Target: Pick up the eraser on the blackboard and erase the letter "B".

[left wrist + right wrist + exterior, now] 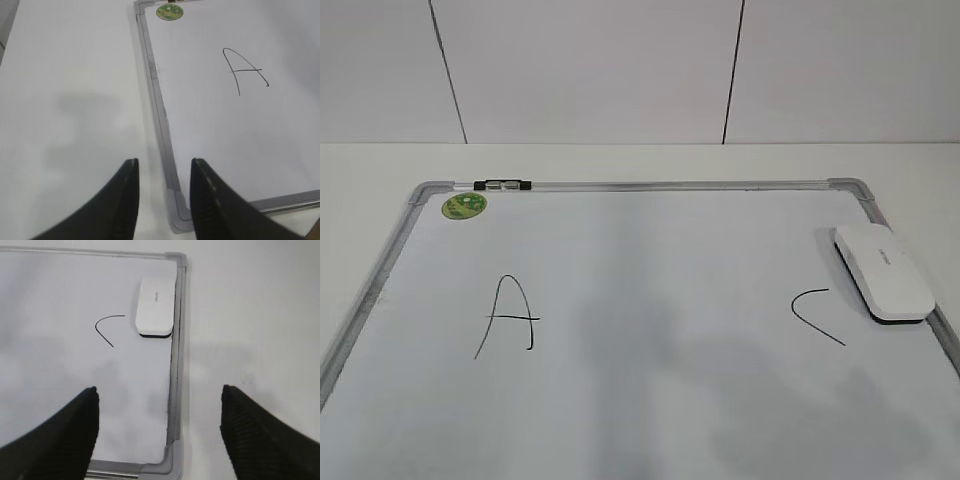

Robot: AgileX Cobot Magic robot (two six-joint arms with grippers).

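- No letter "B" showed between the "A" (507,315) and "C" (817,315); wiping there risked smudging either neighbour.
- The eraser (882,271) lay at the blackboard (650,400)'s 3 o'clock edge, touching the frame, which could block a finger.
- Right claw (159,432) gaped wide, left claw (164,200) narrower; both empty.
- Arms hidden in the exterior view.

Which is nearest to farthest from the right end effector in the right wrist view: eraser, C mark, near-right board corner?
From the right end effector:
1. Near-right corner piece of the blackboard, between the fingers.
2. C mark, ahead, to the left.
3. Eraser, ahead by the right frame; close to the C mark, slightly farther.
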